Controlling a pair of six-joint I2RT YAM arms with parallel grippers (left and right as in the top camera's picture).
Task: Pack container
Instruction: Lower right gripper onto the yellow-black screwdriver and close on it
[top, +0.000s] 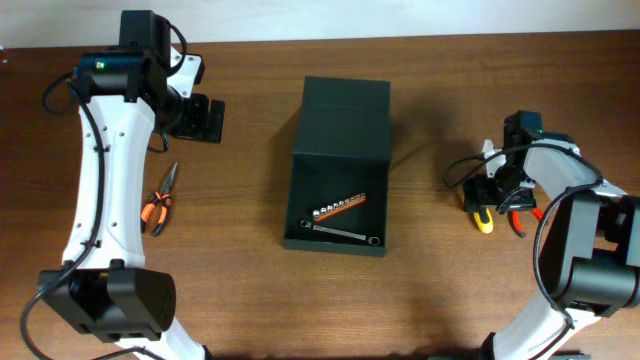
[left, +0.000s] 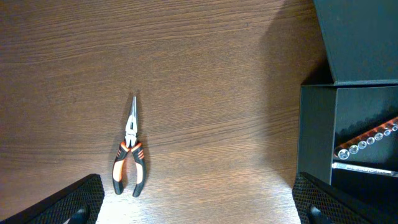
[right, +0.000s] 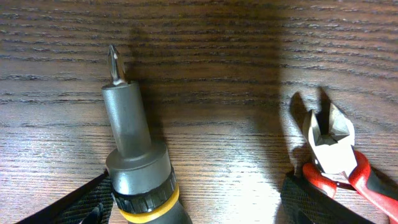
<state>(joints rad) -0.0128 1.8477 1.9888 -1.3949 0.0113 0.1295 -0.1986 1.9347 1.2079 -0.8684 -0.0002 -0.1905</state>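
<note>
Here the right gripper (right: 199, 208) hangs low over the table, well to the right of the container. Its fingers (right: 81, 202) are spread wide and close on nothing. Between them lies a screwdriver (right: 134, 149) with a grey shaft and a yellow collar, closer to one finger, its bit pointing away from the wrist camera. Just beside it, on the side farther from the container, lie red-handled cutters (right: 333, 146).

The left gripper (top: 200, 118) hovers to the left of the container, level with its far end. Its jaws are also wide apart and empty. Orange-and-black needle-nose pliers (left: 129, 152) lie on the wood to the container's left, apart from it.

The container (top: 342, 125) sits mid-table between the two arms, its flap lid open at the far side. Inside, an orange rail of sockets (top: 338, 206) lies on a slant, with a steel wrench (top: 345, 234) just nearer the front wall.

The table (top: 250, 300) is dark brown wood with a clear grain. A pale strip of wall (top: 400, 15) runs beyond its far edge.
</note>
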